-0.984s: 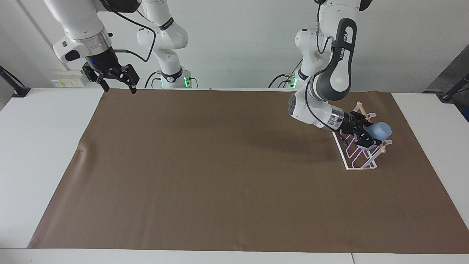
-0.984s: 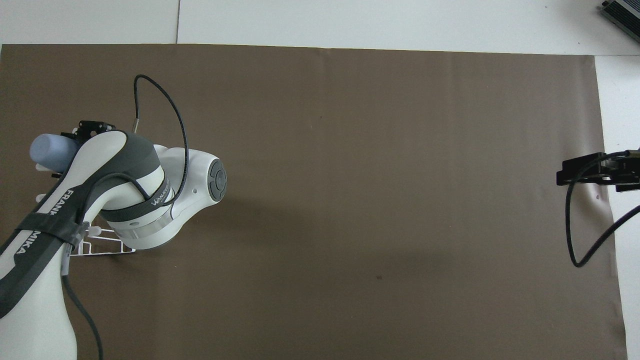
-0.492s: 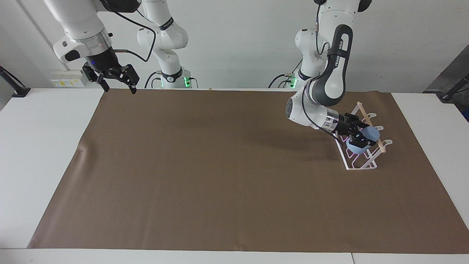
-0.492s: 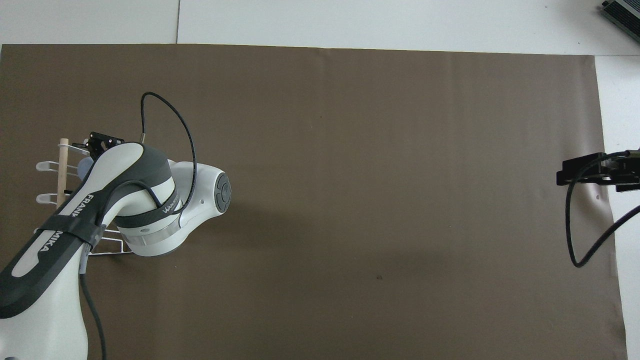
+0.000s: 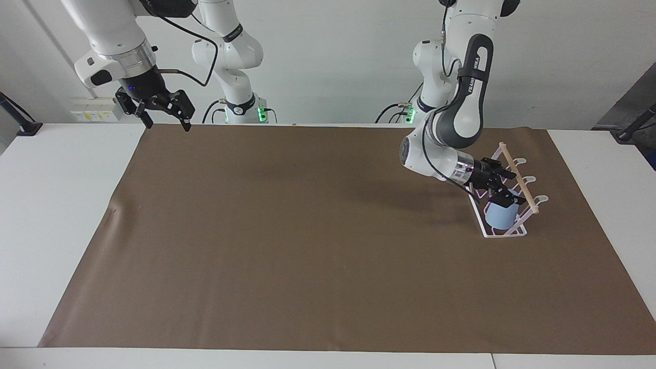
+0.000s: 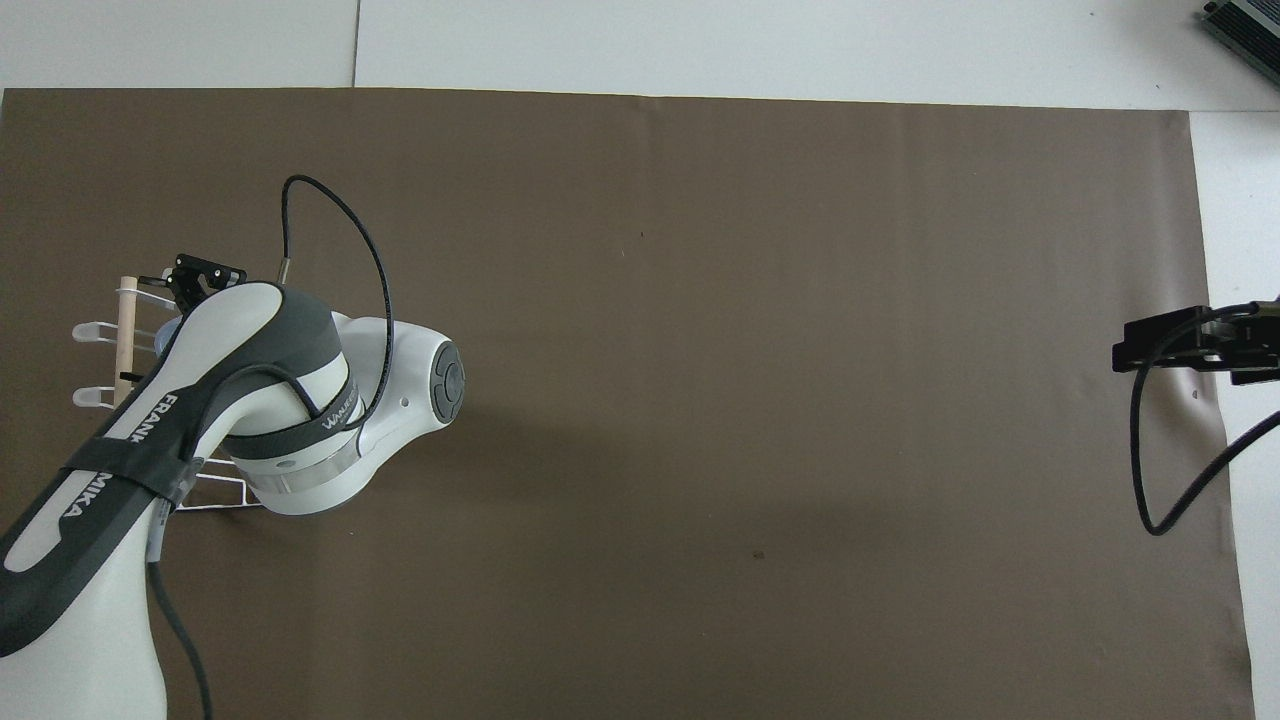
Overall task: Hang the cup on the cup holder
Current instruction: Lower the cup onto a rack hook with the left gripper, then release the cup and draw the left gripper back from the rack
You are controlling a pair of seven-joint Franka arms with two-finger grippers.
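A white table (image 5: 61, 205) against a pale wall carries a large brown rectangular mat (image 5: 307, 241), which covers most of the working surface.

At my left arm's end of the mat stands the cup holder (image 5: 505, 233), a white wire rack with a rectangular base, slanted loop prongs and a light wooden dowel (image 5: 518, 177) running along its top. In the overhead view only the dowel (image 6: 126, 335), a few loop ends and a corner of the rack's base (image 6: 215, 500) show past my left forearm.

The cup (image 5: 500, 216), a small light-blue handleless tumbler of matte plastic, sits on the rack mouth down, over a prong at the end of the rack farther from my bases, with its base tilted up toward my left gripper. From overhead, only a sliver of it shows (image 6: 168, 332) beside the dowel.

My left gripper (image 5: 499, 190) hangs just above the cup's upturned base, over the rack. Its fingers stand parted and grip nothing; whether a fingertip touches the cup cannot be told.

My right arm waits at the other end of the table, its gripper (image 5: 163, 121) raised over the mat's edge at that end, with fingers spread wide and empty. In the overhead view this gripper (image 6: 1190, 345) enters at the mat's border.
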